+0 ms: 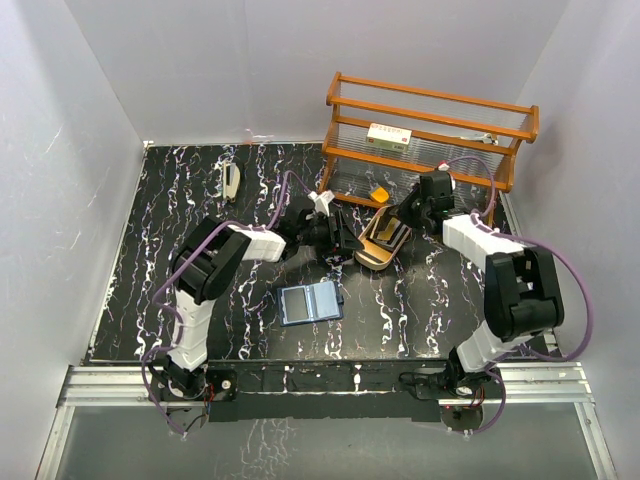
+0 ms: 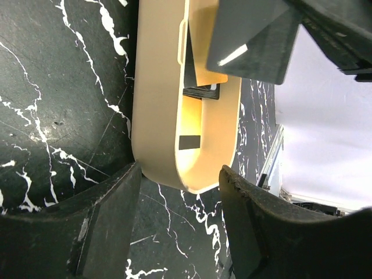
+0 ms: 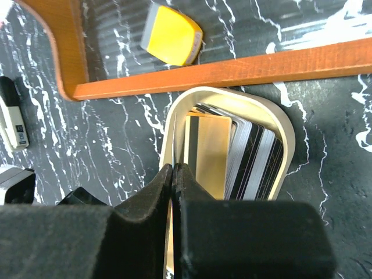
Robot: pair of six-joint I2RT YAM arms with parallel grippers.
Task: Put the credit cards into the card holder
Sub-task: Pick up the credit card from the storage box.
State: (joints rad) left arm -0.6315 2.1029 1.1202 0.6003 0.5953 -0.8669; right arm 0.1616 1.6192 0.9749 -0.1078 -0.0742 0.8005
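Observation:
The navy card holder (image 1: 310,302) lies open on the black marble table, its pale slotted inside facing up, apart from both grippers. A gold oval tray (image 1: 372,258) holds a stack of dark and silver credit cards (image 3: 256,157). My right gripper (image 3: 174,168) is over the tray (image 3: 279,125), shut on one thin card (image 3: 175,136) that stands edge-on by the tray's left wall. My left gripper (image 2: 180,171) is open, its fingers either side of the tray's rounded end (image 2: 157,116) without clamping it. In the top view both grippers (image 1: 340,238) (image 1: 405,215) meet at the tray.
A wooden rack (image 1: 430,130) stands just behind the tray, with a white box on it and a yellow object (image 3: 172,36) on its bottom shelf. A white stapler (image 1: 231,180) lies at the back left. White walls enclose the table.

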